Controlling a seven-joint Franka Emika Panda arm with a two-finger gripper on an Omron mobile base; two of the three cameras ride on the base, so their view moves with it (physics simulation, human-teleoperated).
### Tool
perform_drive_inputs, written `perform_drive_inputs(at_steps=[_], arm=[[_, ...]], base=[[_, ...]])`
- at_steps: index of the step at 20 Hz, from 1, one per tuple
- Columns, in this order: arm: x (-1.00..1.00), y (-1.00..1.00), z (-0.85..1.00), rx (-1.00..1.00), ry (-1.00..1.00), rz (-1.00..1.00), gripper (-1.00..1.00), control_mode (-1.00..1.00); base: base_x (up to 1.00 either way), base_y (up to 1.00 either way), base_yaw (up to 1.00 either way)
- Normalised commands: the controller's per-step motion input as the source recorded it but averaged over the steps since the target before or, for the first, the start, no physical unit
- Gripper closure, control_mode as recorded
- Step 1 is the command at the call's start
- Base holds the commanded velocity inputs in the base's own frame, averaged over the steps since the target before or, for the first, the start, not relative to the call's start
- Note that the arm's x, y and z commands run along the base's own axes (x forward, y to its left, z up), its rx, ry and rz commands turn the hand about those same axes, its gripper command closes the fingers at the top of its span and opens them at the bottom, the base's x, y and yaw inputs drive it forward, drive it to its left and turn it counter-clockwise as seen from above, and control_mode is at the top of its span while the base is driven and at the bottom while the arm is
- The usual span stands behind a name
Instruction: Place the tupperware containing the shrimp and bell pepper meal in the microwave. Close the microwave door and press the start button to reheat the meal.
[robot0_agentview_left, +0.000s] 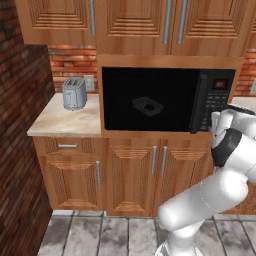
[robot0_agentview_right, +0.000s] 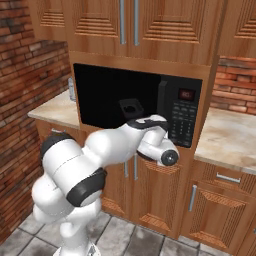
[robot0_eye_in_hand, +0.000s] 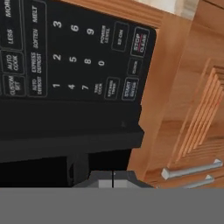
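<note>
The black microwave (robot0_agentview_left: 167, 100) sits built in under the wall cabinets, and its door (robot0_agentview_left: 150, 99) lies flush and shut, with the bar handle (robot0_agentview_left: 197, 107) at its right edge. Through the dark window the tupperware (robot0_agentview_left: 148, 106) shows faintly inside. The shrimp and bell pepper meal cannot be made out behind the glass. My gripper (robot0_eye_in_hand: 113, 178) is shut with nothing in it, close below the keypad (robot0_eye_in_hand: 83, 57) in the hand view. That view is rolled, so the digits lie sideways. The start button (robot0_eye_in_hand: 130, 89) is a short way ahead of the fingertips, and my hand (robot0_agentview_right: 148, 125) hovers before the microwave's lower right.
A silver toaster (robot0_agentview_left: 74, 93) stands on the counter (robot0_agentview_left: 60, 122) left of the microwave, by the brick wall. Base cabinets with bar handles (robot0_eye_in_hand: 191, 169) run below. More counter (robot0_agentview_right: 225, 132) lies to the microwave's right.
</note>
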Motion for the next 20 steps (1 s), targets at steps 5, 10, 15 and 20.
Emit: perform_drive_inputs(at_steps=[5, 10, 15, 20], arm=[[0.4, -0.07, -0.12, 0.0, 0.0, -0.06, 1.0, -1.0], [0.29, -0.17, -0.33, 0.0, 0.0, -0.07, 1.0, -1.0], [0.25, -0.24, -0.47, 0.0, 0.0, -0.06, 1.0, -1.0], [0.38, -0.33, -0.23, 0.02, 0.0, -0.05, 1.0, -1.0]], base=[[0.0, 0.0, 0.0], [0.0, 0.0, 0.0], [0.0, 0.0, 0.0], [0.0, 0.0, 0.0]])
